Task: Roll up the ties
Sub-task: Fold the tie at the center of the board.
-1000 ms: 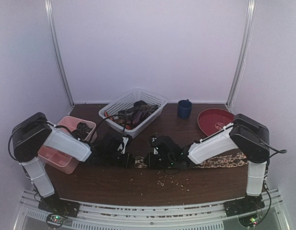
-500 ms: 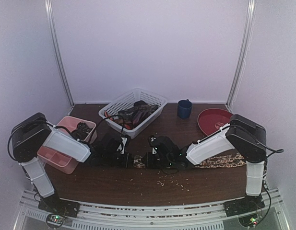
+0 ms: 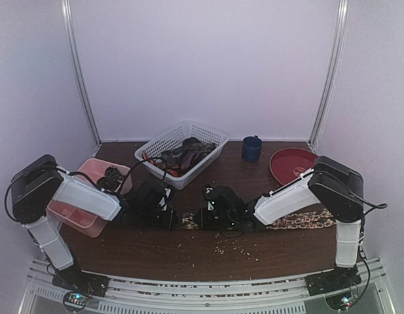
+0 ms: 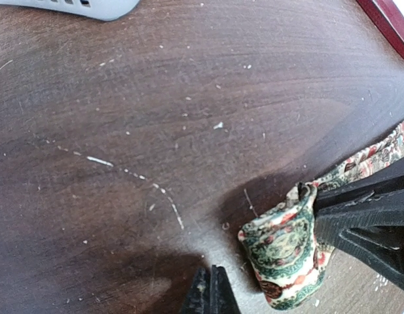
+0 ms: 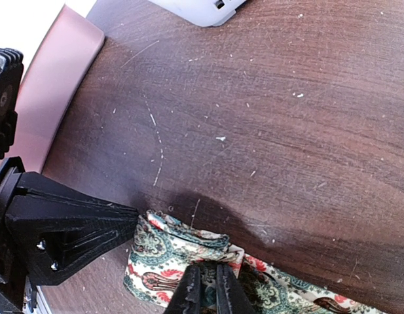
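A tan tie (image 3: pixel 300 221) with a green and red paisley pattern lies along the table's near right. Its left end is folded into a small roll (image 5: pixel 164 255) (image 4: pixel 283 252). My right gripper (image 5: pixel 208 288) (image 3: pixel 200 219) is shut on the fabric at the roll's upper fold. My left gripper (image 4: pixel 210 294) (image 3: pixel 174 218) is shut and empty, low over the table just left of the roll, its tip at the roll's edge. Other dark ties (image 3: pixel 182 157) lie heaped in the white basket (image 3: pixel 211 134).
A pink compartment tray (image 3: pixel 80 219) stands at the left behind my left arm. A blue mug (image 3: pixel 251 148) and a red plate (image 3: pixel 290 163) sit at the back right. Pale crumbs (image 3: pixel 238 247) dot the wood near the front.
My left arm's upper part has shifted a little to the left. My right arm edged slightly left. Both grippers keep their states.
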Tool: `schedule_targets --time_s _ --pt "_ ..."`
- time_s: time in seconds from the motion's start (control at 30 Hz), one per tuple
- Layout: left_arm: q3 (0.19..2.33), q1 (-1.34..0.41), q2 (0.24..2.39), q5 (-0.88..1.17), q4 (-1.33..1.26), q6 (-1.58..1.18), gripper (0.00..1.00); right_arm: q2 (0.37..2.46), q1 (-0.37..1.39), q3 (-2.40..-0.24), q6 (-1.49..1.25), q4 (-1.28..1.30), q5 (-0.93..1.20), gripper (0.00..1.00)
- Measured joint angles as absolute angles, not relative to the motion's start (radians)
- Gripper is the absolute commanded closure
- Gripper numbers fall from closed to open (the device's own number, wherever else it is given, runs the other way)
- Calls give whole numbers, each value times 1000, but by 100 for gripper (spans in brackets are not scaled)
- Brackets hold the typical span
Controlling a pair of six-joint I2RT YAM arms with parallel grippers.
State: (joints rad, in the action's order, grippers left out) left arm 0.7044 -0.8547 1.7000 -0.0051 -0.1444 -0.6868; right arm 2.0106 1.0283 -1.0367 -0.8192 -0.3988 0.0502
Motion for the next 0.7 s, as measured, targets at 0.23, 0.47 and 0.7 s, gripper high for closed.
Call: schedule_targets --time_s 0.23,0.47,0.7 --pt "662 -852 1708 62 -251 -706 100 2011 1028 -1037 -819 -399 50 90" --pt "632 -852 1729 149 -358 -732 100 2010 1028 -1029 -823 -411 49 90" --pt "626 -852 1746 213 -401 -753 100 2001 1018 -985 -845 -470 57 87"
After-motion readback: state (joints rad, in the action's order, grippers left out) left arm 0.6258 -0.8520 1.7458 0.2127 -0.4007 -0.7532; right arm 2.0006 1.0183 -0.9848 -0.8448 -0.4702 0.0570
